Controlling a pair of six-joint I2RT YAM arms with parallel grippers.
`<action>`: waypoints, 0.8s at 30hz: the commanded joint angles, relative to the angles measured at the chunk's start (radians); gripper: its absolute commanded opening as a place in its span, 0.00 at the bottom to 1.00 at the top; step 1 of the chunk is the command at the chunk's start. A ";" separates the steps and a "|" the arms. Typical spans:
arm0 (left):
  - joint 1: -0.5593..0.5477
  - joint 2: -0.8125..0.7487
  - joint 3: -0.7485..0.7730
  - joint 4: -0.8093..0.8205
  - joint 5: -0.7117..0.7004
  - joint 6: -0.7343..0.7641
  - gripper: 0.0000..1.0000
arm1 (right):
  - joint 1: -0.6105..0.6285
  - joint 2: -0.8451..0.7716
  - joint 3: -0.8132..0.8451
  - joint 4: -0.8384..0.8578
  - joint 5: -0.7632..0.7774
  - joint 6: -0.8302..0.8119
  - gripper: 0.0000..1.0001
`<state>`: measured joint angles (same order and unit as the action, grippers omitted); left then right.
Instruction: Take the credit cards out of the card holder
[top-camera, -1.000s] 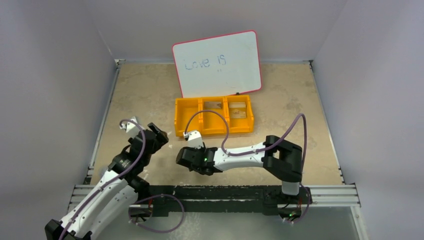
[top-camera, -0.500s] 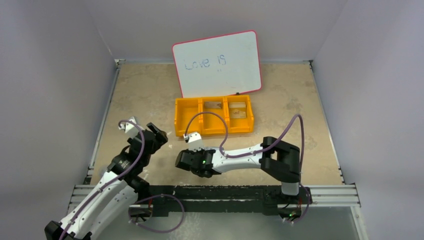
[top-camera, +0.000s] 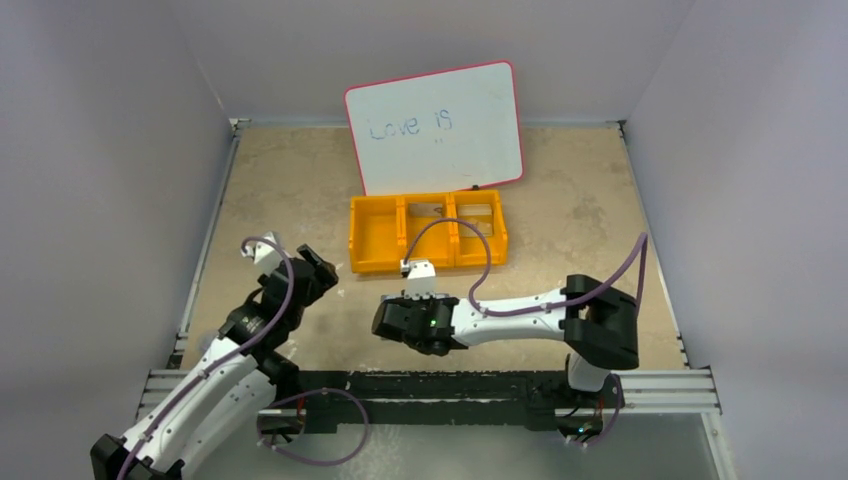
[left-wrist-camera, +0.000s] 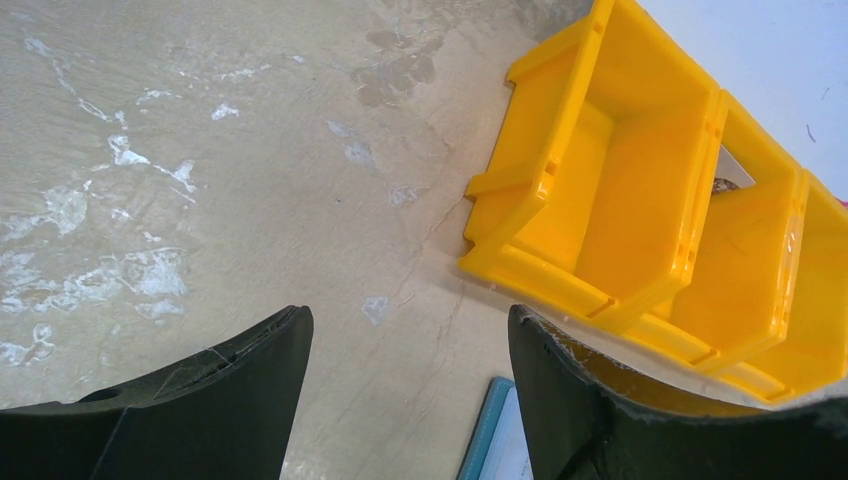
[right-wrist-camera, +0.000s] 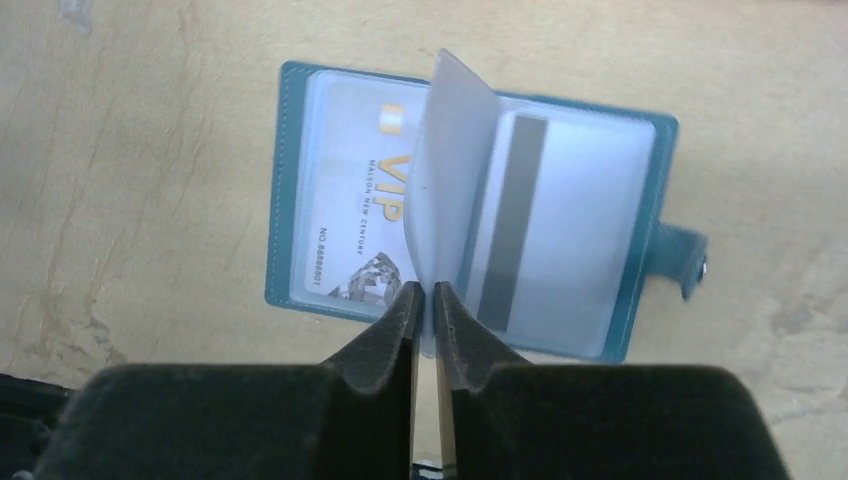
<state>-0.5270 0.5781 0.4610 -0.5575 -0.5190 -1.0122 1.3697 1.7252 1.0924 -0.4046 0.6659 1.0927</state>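
A: Top external, from the left: the left gripper (top-camera: 315, 268) is seen with its jaws spread wide and nothing between them.

B: Where is the holder placed?

A: It is hidden under the right wrist in that view. In the left wrist view only a teal corner is caught at the bottom edge, close by one finger. In the right wrist view the holder (right-wrist-camera: 585, 240) is laid open flat on the table (right-wrist-camera: 150, 200), straight ahead of the fingers. Its long axis is set across the view, and its spine runs away from them.

B: And the right gripper?

A: The right gripper (right-wrist-camera: 425, 292) is clenched on the near edge of a clear sleeve (right-wrist-camera: 455, 150), which is stood upright along the spine. A VIP card (right-wrist-camera: 350, 200) is kept in the left pocket and a striped card (right-wrist-camera: 525, 230) in the right.

B: Which arm is nearer?

A: The right. It is judged that the sleeve must be turned aside before either card can be slid out.

B: The bin?

A: Nothing is seen in the left compartment of the bin (top-camera: 372, 262). A card (top-camera: 428, 210) is seen in the middle one and a second card (top-camera: 480, 213) in the right.
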 joint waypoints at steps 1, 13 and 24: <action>-0.005 0.025 0.021 0.074 0.034 0.012 0.72 | 0.002 -0.027 -0.047 -0.114 0.079 0.180 0.14; -0.005 0.136 0.005 0.190 0.163 0.048 0.72 | 0.003 -0.088 -0.110 -0.233 0.080 0.370 0.36; -0.008 0.231 -0.040 0.330 0.340 0.081 0.69 | -0.074 -0.408 -0.280 0.249 -0.082 -0.061 0.52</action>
<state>-0.5270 0.7826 0.4515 -0.3355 -0.2756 -0.9535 1.3556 1.4197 0.8871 -0.4789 0.6819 1.2732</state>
